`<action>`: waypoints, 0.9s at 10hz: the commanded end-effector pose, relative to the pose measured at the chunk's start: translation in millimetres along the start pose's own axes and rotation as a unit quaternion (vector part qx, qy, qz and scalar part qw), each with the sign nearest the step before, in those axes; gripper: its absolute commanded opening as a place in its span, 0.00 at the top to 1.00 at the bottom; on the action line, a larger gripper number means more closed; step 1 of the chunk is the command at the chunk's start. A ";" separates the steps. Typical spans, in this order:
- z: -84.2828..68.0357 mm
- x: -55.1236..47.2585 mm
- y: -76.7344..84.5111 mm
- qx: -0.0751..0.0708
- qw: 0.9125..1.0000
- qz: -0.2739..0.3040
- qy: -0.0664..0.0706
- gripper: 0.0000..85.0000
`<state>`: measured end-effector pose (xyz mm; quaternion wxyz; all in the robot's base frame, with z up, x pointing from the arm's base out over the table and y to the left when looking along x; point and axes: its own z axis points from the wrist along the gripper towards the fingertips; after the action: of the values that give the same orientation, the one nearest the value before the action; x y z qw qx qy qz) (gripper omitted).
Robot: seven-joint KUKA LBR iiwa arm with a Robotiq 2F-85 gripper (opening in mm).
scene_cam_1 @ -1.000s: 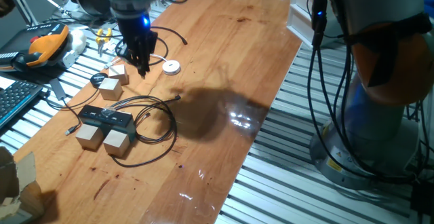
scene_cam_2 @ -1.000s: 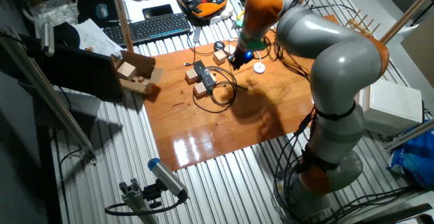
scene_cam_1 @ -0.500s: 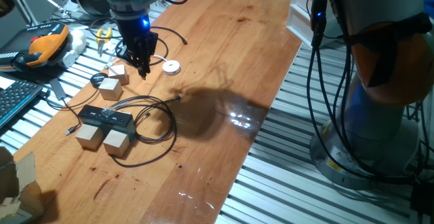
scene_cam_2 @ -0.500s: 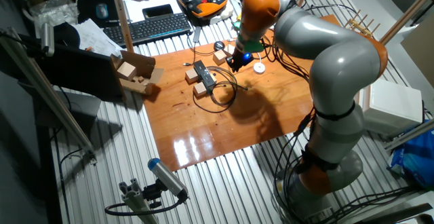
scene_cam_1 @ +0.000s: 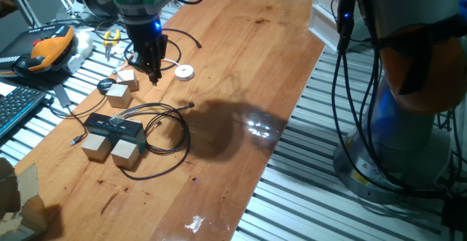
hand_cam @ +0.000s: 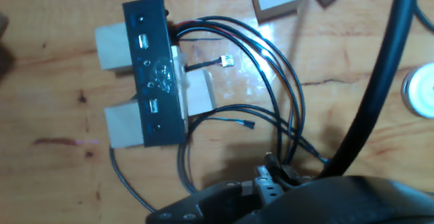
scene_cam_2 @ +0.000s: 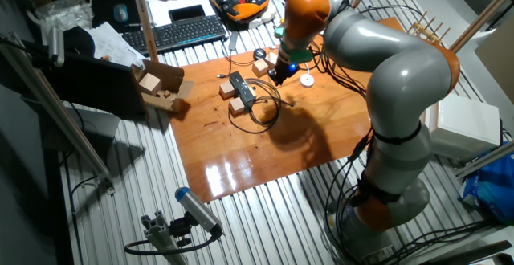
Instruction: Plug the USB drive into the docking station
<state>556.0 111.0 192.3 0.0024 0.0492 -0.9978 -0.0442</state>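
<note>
The docking station (scene_cam_1: 113,126) is a flat black box standing between pale wooden cubes, with thin black cables looping to its right. It also shows in the other fixed view (scene_cam_2: 241,88) and in the hand view (hand_cam: 152,71), where two USB ports face up. My gripper (scene_cam_1: 153,74) hangs above the table behind the dock, close to two other cubes; it also shows in the other fixed view (scene_cam_2: 278,74). Its fingers come together at a point. In the hand view a small dark and metal piece, the USB drive (hand_cam: 269,173), sits between the fingertips at the bottom edge.
Two wooden cubes (scene_cam_1: 122,88) and a dark mouse-like object (scene_cam_1: 106,86) lie left of the gripper. A white disc (scene_cam_1: 184,71) with a cable lies to its right. Thin cable loops (scene_cam_1: 164,135) spread beside the dock. A teach pendant (scene_cam_1: 44,51) and a keyboard (scene_cam_2: 181,32) lie off the table's edge.
The gripper has shifted very slightly to the left, still shut. The dock, cubes and cables have not moved.
</note>
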 end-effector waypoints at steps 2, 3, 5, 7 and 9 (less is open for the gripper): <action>0.1 0.0 -0.7 -0.014 0.999 -0.037 0.007 1.00; 0.1 0.0 -0.7 -0.014 0.999 -0.034 0.004 1.00; 0.1 0.0 -0.7 -0.033 0.998 -0.044 0.019 1.00; 0.1 0.0 -0.7 -0.028 0.999 -0.043 0.009 1.00; -0.7 -11.4 10.9 -0.031 0.999 -0.024 0.002 1.00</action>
<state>566.9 121.7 194.6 0.0069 0.0717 -0.9945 -0.0757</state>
